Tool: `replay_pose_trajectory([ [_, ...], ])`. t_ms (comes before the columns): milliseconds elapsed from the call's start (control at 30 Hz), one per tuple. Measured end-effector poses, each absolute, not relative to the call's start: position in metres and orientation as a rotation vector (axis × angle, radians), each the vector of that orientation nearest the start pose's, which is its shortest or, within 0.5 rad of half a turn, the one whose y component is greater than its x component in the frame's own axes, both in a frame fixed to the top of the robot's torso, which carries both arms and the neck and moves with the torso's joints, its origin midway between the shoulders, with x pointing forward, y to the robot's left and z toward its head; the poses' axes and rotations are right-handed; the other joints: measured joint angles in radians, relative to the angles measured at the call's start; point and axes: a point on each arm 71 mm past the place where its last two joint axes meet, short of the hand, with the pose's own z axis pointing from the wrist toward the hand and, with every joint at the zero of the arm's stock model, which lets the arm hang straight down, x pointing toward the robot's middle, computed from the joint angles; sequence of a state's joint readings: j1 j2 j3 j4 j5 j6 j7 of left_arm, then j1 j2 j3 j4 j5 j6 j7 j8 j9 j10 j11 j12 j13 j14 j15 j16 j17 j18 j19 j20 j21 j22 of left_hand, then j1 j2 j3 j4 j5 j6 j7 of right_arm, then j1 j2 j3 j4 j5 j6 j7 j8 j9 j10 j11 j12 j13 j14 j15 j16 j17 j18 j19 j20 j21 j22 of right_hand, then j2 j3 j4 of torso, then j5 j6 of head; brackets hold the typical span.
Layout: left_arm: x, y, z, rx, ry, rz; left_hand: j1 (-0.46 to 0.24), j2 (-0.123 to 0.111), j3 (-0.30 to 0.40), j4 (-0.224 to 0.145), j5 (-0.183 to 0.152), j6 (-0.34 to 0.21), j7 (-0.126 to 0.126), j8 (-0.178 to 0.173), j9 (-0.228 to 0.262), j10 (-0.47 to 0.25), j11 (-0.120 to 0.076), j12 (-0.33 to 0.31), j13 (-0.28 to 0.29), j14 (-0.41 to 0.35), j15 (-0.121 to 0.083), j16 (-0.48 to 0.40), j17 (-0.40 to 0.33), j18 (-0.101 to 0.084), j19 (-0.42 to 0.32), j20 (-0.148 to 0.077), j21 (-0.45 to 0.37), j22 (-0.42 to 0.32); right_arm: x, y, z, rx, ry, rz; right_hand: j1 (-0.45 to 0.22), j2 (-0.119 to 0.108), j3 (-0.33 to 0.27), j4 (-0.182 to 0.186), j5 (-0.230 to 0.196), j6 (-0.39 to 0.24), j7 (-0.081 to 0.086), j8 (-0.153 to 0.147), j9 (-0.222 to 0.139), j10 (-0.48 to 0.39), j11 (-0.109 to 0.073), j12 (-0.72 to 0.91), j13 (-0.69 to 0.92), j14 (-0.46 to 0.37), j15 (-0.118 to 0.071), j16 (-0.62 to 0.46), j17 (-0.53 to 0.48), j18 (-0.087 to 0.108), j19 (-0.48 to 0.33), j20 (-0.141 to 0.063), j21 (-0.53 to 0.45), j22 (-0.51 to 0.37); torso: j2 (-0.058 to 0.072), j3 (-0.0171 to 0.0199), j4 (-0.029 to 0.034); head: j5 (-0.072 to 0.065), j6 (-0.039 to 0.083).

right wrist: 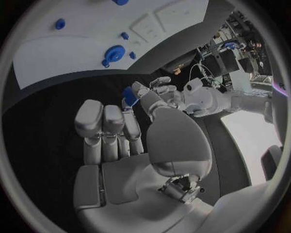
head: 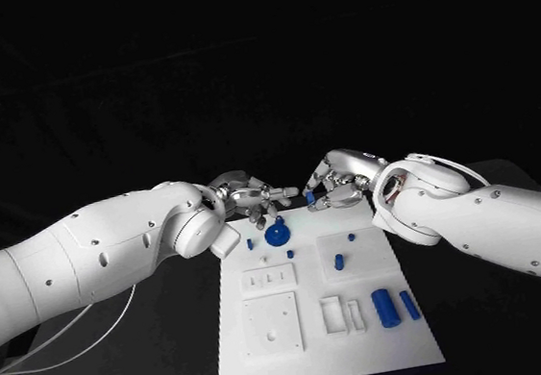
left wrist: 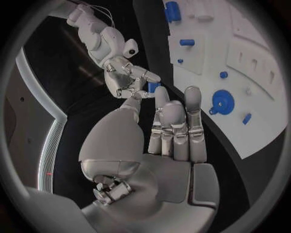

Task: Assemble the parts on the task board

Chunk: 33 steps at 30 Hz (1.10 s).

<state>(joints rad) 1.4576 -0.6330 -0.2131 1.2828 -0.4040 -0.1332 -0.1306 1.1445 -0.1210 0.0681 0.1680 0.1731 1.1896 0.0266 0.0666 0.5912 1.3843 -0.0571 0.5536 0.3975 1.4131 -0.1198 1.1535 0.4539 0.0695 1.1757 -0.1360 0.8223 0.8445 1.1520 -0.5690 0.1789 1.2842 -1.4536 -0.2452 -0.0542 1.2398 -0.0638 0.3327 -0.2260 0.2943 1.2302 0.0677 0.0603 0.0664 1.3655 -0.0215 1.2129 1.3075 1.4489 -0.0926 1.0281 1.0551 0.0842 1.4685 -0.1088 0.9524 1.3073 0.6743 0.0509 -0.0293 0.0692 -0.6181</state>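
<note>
The white task board [head: 329, 353] lies in the middle of the table. My right hand [head: 337, 182] hovers over the board's far edge and pinches a small blue part [head: 310, 197] between thumb and finger; the part [right wrist: 128, 95] also shows at that hand's [right wrist: 121, 141] fingertips. My left hand [head: 253, 196] is opposite, its fingers [left wrist: 176, 126] stretched out and apart, their tips close to the blue part [left wrist: 153, 86] and holding nothing. A round blue part [head: 278, 235] with a small knob sits on the board just below both hands.
Several other blue parts lie on the board: a small one [head: 251, 243] at the left, a stud [head: 351, 235], a short peg [head: 339, 261], and two cylinders [head: 385, 308] at the right. White raised blocks [head: 274, 323] occupy the board's left half. Black table surrounds the board.
</note>
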Motion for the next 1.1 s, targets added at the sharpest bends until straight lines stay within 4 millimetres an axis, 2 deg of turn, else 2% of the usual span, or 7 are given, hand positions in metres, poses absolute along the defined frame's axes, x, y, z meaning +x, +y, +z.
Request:
replay_pose_trajectory([
  [100,0.547,0.165,-0.148,-0.661,1.991,-1.02,0.0,0.0,0.002,0.009,-0.005,-0.004,-0.004,0.0,-0.003,0.0,0.0,0.0,-0.002,0.0,0.0,0.0,-0.003,0.0,0.0,0.0,-0.002,0.002,0.536,-0.124,-0.15,-0.102,1.582,0.784,0.0,0.0,0.0,0.0,0.004,0.0,0.0,0.0,0.0,0.0,0.0,0.0,0.0,0.0,0.0,0.0,0.0,0.0,0.0,0.0,0.0,0.0,-0.002,0.0005,-0.0003,-0.001,-0.002],
  [167,0.546,0.163,-0.149,-0.66,1.998,-1.011,0.0,0.0,0.003,0.01,-0.011,-0.004,-0.004,0.0,-0.004,0.0,0.0,0.0,-0.003,0.0,0.0,0.0,-0.004,0.0,0.0,0.0,-0.002,0.002,0.536,-0.121,-0.151,-0.109,1.589,0.779,-0.001,-0.009,0.003,0.003,0.004,0.0,0.0,0.0,0.0,0.0,0.0,0.0,0.0,0.0,0.0,0.0,0.0,0.0,0.0,0.0,0.0,0.0,-0.002,0.0006,-0.0008,-0.001,-0.003],
  [500,0.545,0.156,-0.151,-0.662,2.025,-0.959,0.0,-0.011,0.007,0.019,-0.015,-0.007,0.0,0.0,-0.02,-0.004,0.004,0.0,-0.007,0.0,0.0,0.0,-0.011,0.0,0.0,0.0,-0.013,0.008,0.533,-0.113,-0.156,-0.134,1.625,0.753,-0.001,-0.009,-0.007,0.021,0.004,0.0,0.0,0.0,0.0,-0.002,-0.002,-0.003,0.0,0.0,0.0,-0.005,0.0,0.0,0.0,0.0,0.0,0.0,0.0,0.0006,0.0003,-0.001,-0.008],
  [1100,0.542,0.149,-0.157,-0.639,2.094,-0.834,0.0,-0.011,0.007,0.019,-0.015,-0.011,0.004,0.0,-0.039,-0.004,0.004,0.0,-0.009,0.0,0.0,0.0,-0.014,0.0,0.0,0.0,-0.017,0.014,0.53,-0.103,-0.157,-0.152,1.646,0.739,0.005,-0.016,-0.004,0.032,0.004,0.001,-0.001,-0.001,0.0,-0.004,-0.004,-0.003,0.0,0.0,0.001,-0.005,0.0,0.0,0.0,0.0,-0.004,0.0,0.001,0.0015,0.0009,-0.009,-0.012],
])
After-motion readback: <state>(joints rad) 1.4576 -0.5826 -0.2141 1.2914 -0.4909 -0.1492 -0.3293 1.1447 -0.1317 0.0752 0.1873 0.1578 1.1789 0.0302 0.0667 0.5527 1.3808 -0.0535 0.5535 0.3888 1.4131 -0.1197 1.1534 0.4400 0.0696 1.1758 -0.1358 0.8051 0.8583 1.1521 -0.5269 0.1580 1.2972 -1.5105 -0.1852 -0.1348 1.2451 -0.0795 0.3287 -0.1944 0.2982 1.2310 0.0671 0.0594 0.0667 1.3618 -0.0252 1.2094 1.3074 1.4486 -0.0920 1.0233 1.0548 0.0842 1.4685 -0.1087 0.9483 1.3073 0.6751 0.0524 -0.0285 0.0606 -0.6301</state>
